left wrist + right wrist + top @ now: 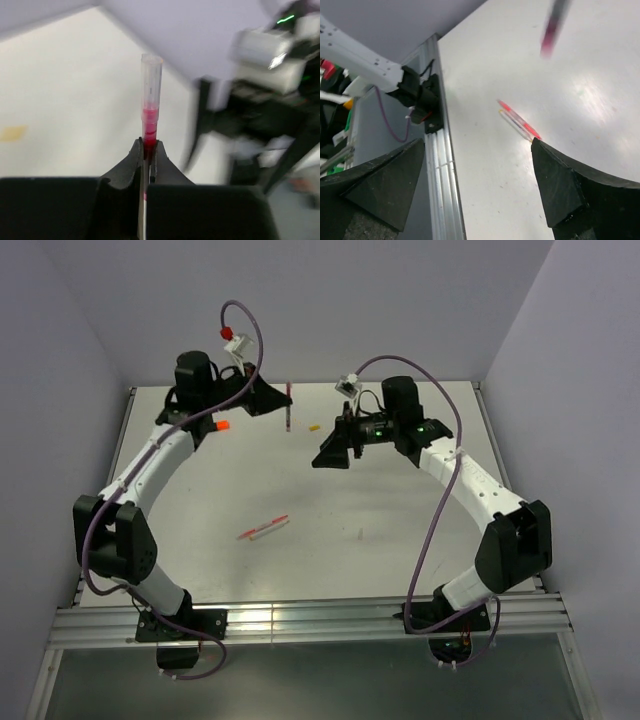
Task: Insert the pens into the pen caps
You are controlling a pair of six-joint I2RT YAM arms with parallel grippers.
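Observation:
My left gripper is shut on a thin dark-red pen and holds it above the far middle of the table. In the left wrist view the pen stands up out of the shut gripper. My right gripper is open and empty just right of that pen. Its wrist view shows the open gripper above the table and the held pen blurred at the top. Red and white stick pens lie together mid-table. A yellowish cap lies near the held pen. A small orange piece lies by the left arm; I cannot tell whether it is a cap or the marker's tip. The white cap is out of view.
A tiny speck lies right of the stick pens. The aluminium rail runs along the table's near edge. Walls close off the back and both sides. The right arm shows blurred close to the held pen.

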